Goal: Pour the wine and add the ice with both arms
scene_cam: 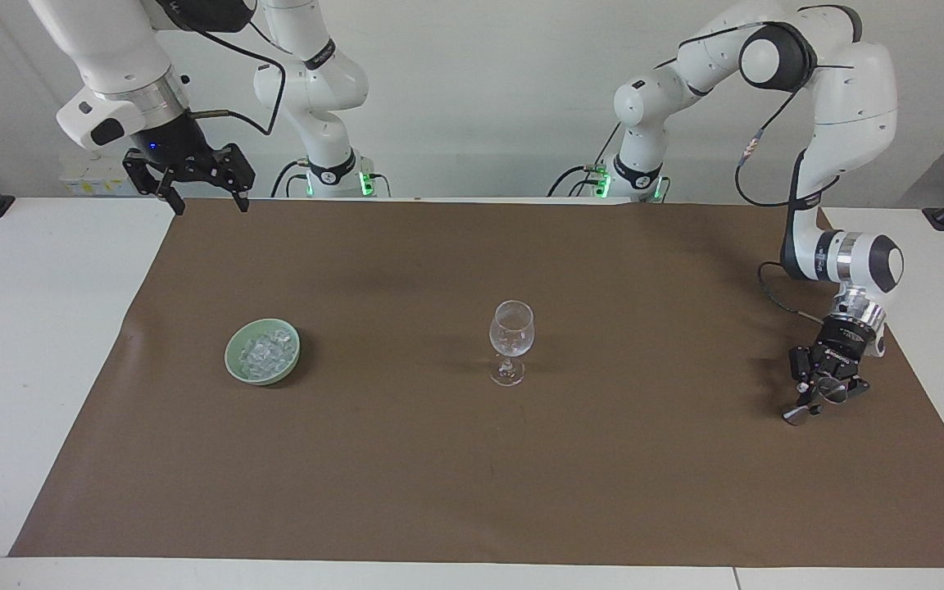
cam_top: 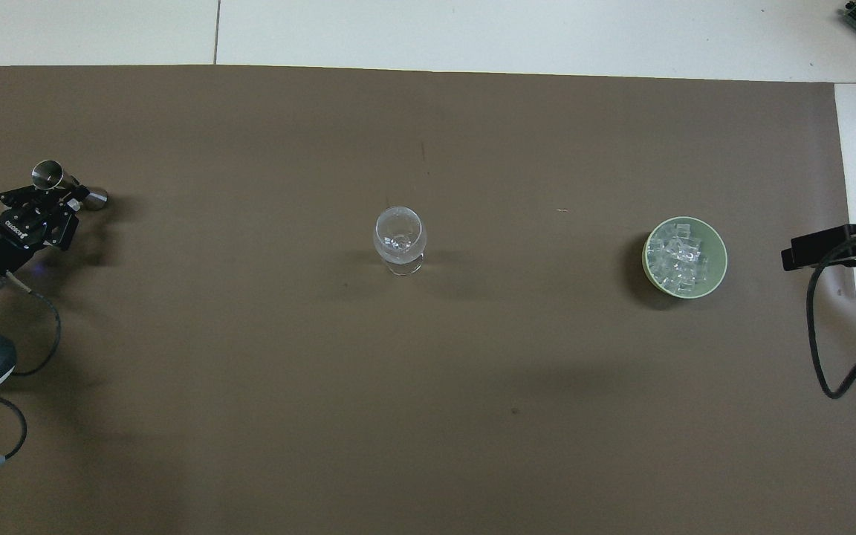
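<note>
I judge the pouring step to be in hand: at the lower right of the facing view my left gripper (scene_cam: 823,395) is low over the brown mat (scene_cam: 652,492) on the table (scene_cam: 13,344), pinching a small shiny metal jigger (cam_top: 49,177), and next it must carry it level to the clear stemmed wine glass (scene_cam: 511,339) at mid-frame and tip over the rim. My right gripper (scene_cam: 203,199) waits spread at upper left, while the ice (scene_cam: 264,352), glassy little cubes, lies heaped in the pale green bowl (scene_cam: 235,363) at centre-left.
</note>
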Available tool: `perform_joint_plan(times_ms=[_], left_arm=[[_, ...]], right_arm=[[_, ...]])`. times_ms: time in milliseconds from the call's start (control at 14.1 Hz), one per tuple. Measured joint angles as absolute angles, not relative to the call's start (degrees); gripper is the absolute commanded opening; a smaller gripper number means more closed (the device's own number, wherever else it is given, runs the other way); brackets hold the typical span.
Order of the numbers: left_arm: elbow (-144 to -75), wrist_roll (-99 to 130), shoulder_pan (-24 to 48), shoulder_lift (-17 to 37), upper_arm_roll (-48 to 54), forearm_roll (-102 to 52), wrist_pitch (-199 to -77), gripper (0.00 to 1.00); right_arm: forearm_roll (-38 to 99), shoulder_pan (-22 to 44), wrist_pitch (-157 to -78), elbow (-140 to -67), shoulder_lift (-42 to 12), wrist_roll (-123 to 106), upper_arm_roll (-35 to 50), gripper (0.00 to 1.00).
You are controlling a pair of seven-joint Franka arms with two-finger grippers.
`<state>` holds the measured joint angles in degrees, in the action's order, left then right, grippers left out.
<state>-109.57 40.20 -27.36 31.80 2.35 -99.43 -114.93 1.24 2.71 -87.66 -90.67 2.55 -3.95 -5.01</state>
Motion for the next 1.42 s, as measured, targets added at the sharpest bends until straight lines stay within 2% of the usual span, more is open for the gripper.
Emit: perform_joint_plan(times_ms=[640,1423], left_arm=[[-109.9,40.3,-24.2,27.3,2.5,-99.4,-117.8,0.0],[-114.4,40.3,-18.4,21.0,2.8,-101.3,-123.9,0.0]], right_arm=[[1.2,2.7,-87.7,-90.7,2.6,-4.0,-5.0,1.0],[1.2,2.7,-87.7,-90.7,2.6,-4.0,-5.0,1.0]])
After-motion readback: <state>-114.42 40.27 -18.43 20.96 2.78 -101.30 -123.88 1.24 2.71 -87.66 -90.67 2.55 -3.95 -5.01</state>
